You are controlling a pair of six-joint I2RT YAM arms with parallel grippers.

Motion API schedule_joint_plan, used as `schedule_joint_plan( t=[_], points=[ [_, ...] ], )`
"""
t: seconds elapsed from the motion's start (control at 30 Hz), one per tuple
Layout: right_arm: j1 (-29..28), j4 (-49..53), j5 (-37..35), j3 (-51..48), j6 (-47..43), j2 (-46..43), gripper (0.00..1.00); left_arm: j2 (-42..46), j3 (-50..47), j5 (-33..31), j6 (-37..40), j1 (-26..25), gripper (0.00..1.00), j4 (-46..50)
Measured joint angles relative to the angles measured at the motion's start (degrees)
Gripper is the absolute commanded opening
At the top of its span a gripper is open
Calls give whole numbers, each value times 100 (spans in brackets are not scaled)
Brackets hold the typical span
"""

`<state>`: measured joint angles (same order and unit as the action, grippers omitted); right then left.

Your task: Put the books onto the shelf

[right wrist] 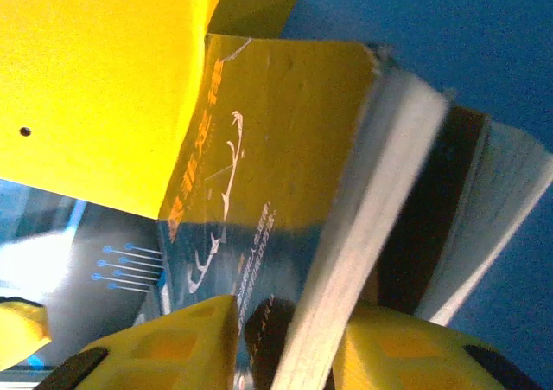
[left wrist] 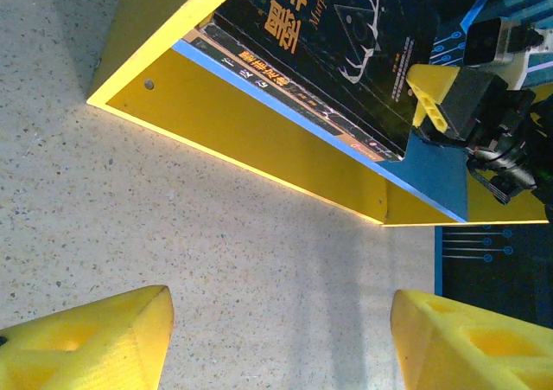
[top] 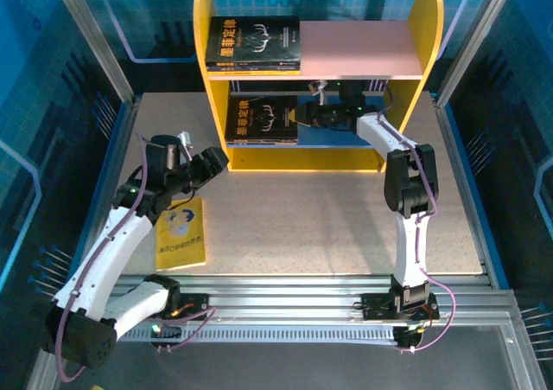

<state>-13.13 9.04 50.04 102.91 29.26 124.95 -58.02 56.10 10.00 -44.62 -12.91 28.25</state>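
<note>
Black book (right wrist: 259,165) between pincer (right wrist: 294,342) fingers

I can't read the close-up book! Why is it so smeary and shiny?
Right wrist view: the black book sits close, its page edges smeared, its glossy cover mirroring the yellow side panel. Left wrist view: the antler cover has a sharp title. Top view: soft arm shadows on the table.

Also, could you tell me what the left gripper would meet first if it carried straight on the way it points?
Probably the shelf: the open left gripper points across the table at the yellow panel under its blue board. Depth is unclear, so it might graze the table first.
</note>
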Motion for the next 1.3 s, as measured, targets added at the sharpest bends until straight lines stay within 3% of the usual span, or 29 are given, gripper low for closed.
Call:
schedule_joint_plan(
  t=[0.3,0.57,0.73,1.0,1.3],
  points=[
    [-59,-125,-501,-173,44,-210,58,0,0,0,2,2,68,2],
    [-70,407,-1119,-170,-345,-446,70,0,0,0,4,7,68,2],
    [-44,647,-1346,-273,-542,-647,71,0,-9,20,2,7,68,0],
    [-37,807,-1357,-1025,-778,-1296,61,0,-109,42,0,7,68,-4],
    [-234,807,-1296,-1526,-837,-1727,58,-2,-120,44,0,7,68,-22]
  ],
)
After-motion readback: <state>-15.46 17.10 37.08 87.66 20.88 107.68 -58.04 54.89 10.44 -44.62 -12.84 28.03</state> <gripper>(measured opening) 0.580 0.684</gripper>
